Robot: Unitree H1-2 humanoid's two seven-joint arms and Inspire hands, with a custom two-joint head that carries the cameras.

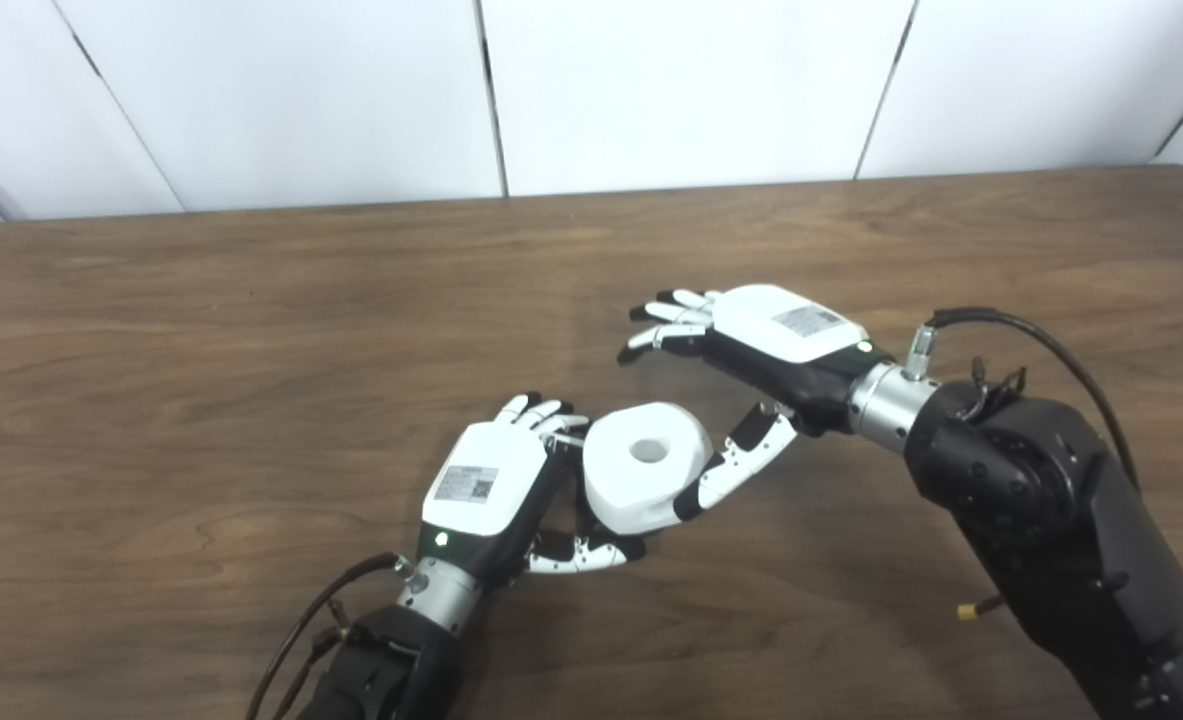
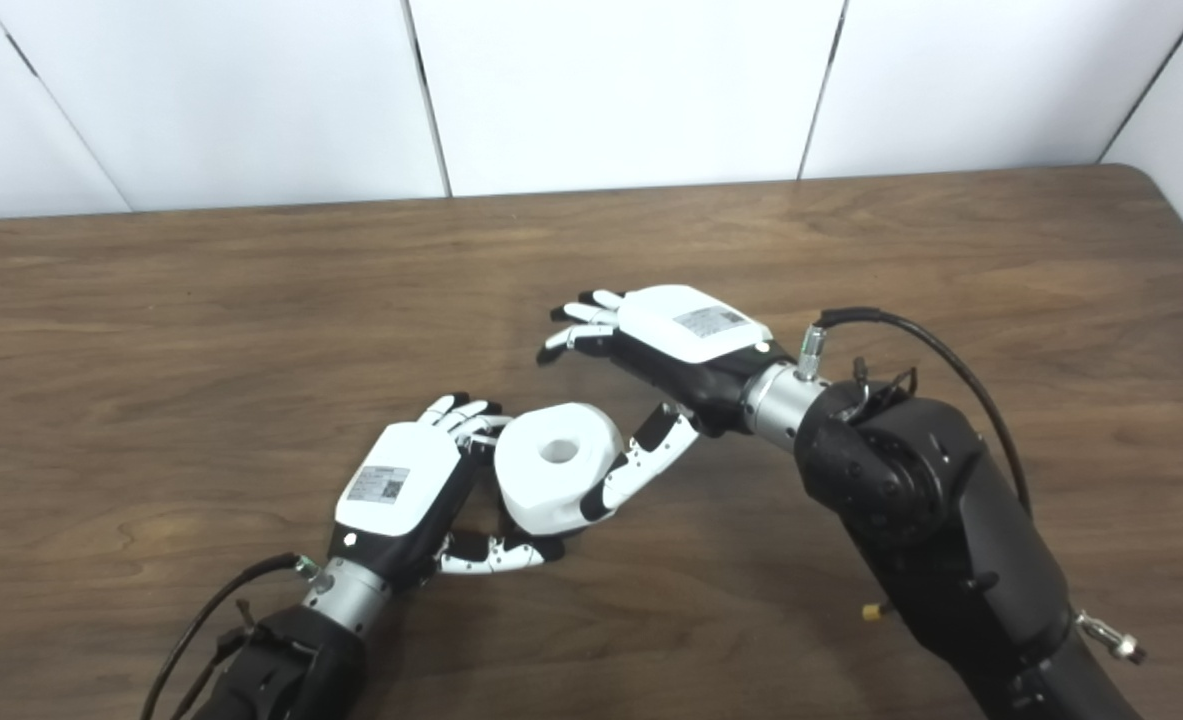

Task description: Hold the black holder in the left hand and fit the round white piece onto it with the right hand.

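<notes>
Cables loop off the left forearm at the near edge of the wooden table, nearest the cameras. Just beyond them the left hand lies with its white back plate up, fingers and thumb curled around something under the round white piece. That piece, thick with a hole through its centre, sits against the left hand's palm side, hole facing up. The black holder cannot be made out in either view; only dark shapes show beneath the white piece, between the left hand's thumb and fingers, so whether the piece is seated on it cannot be told.

To the right of the white piece, the right hand is spread wide and grips nothing. Its thumb reaches down toward the piece's right flank, the tip touching or just beside it; its fingers stretch out beyond the piece, well clear of it.

The right eye view shows a little more of the left hand's thumb under the piece, while the left eye view shows the table's rounded far-left corner. Farthest off stand white wall panels.
</notes>
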